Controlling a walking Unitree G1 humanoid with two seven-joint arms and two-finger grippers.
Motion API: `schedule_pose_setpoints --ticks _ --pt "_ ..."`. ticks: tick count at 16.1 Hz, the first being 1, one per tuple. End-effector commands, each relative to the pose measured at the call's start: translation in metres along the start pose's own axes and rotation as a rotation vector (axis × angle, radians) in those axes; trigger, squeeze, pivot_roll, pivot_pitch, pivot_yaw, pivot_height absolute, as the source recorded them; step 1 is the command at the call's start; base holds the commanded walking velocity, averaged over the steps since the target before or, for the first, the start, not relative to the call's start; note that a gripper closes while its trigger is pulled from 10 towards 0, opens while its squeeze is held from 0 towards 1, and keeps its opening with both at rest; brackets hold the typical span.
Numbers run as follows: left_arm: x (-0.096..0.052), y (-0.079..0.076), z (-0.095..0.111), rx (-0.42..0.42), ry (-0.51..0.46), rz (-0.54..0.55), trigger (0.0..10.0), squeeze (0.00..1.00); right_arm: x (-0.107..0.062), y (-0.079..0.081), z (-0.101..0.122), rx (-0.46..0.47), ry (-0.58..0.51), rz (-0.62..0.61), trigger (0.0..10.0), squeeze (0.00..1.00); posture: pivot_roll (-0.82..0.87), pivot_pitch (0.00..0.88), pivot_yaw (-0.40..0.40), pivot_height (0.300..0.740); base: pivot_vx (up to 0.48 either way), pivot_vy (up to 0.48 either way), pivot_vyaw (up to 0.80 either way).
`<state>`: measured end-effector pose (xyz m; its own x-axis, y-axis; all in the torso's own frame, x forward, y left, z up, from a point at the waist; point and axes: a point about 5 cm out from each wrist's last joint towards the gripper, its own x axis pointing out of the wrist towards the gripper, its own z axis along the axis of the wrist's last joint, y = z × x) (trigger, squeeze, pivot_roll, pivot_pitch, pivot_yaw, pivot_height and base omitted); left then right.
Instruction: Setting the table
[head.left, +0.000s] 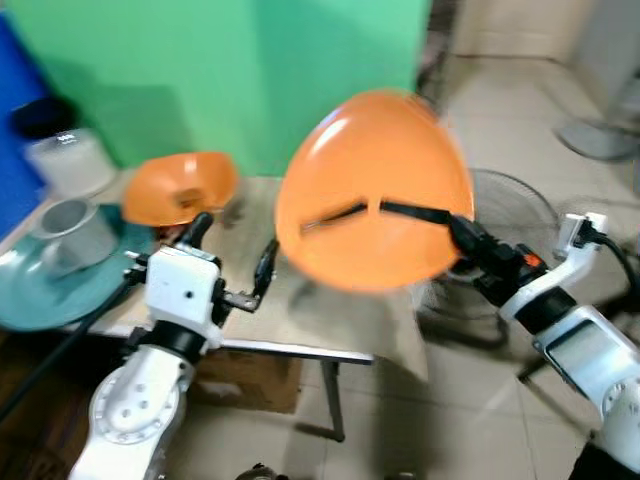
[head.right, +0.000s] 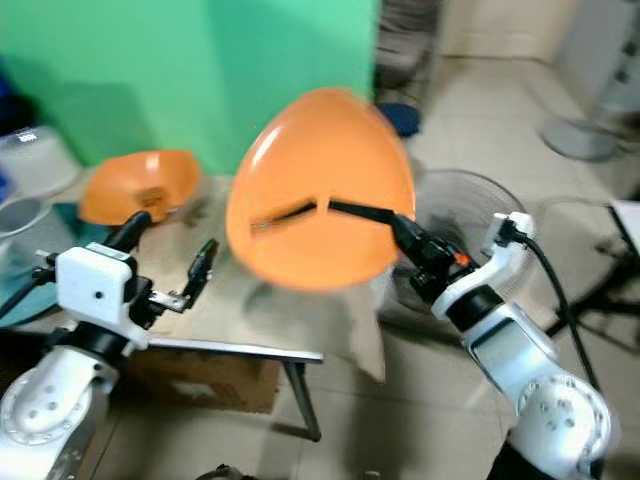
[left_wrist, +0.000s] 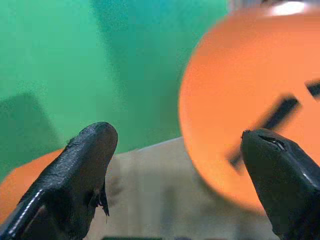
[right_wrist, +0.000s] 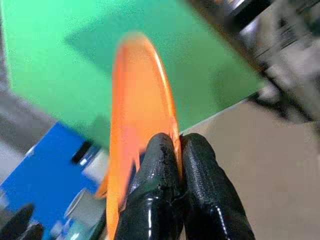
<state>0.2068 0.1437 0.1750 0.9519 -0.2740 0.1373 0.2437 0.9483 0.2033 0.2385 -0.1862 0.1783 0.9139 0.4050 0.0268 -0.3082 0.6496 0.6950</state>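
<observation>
Green backdrop (head.left: 200, 70) — right end effector (right_wrist: 179, 150) pinching orange plate (head.left: 375, 190).

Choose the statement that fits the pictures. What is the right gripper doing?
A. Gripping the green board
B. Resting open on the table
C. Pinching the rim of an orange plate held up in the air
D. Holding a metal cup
C: the right gripper has its jaws closed on the rim of the orange plate, held on edge above the table.

At lower left of my head view I see the left arm (head.left: 140, 400): silver casing, round screwed joint, white boxy wrist, long black fingers (head.left: 265, 268). At lower right, the right arm (head.left: 585, 345) is silver-white, with black cable and an orange mark by its glossy black fingers (right_wrist: 200, 200).
</observation>
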Motion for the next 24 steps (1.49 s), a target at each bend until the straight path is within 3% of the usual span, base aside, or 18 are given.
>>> schedule_pose_setpoints --ticks 1,8,13,17,24 --pt "0.0 0.0 -0.002 0.018 0.007 0.013 10.0 0.0 -0.002 0.007 0.005 -0.024 -0.061 0.013 10.0 0.0 -0.04 0.0 0.095 0.74 0.0 0.0 -0.8" --pt "0.001 -0.008 -0.003 0.024 0.008 0.01 10.0 0.0 -0.01 0.001 -0.003 0.007 -0.136 -0.086 10.0 0.0 -0.04 0.0 0.099 0.74 0.0 0.0 -0.8" --pt "0.002 -0.008 -0.007 0.009 0.039 0.018 10.0 0.0 -0.011 -0.012 0.01 0.033 -0.226 -0.195 10.0 0.0 -0.05 0.0 0.1 0.74 0.0 0.0 -0.8" --pt "0.006 -0.005 -0.009 0.017 0.06 0.028 10.0 0.0 -0.006 -0.015 0.009 0.023 -0.23 -0.26 10.0 0.0 -0.06 0.0 0.099 0.74 0.0 0.0 -0.8" --pt "0.006 0.003 -0.01 0.02 0.071 0.067 10.0 0.0 0.0 -0.028 0.021 0.198 -0.352 -0.346 10.0 0.0 -0.05 0.0 0.095 0.74 0.0 0.0 -0.8"
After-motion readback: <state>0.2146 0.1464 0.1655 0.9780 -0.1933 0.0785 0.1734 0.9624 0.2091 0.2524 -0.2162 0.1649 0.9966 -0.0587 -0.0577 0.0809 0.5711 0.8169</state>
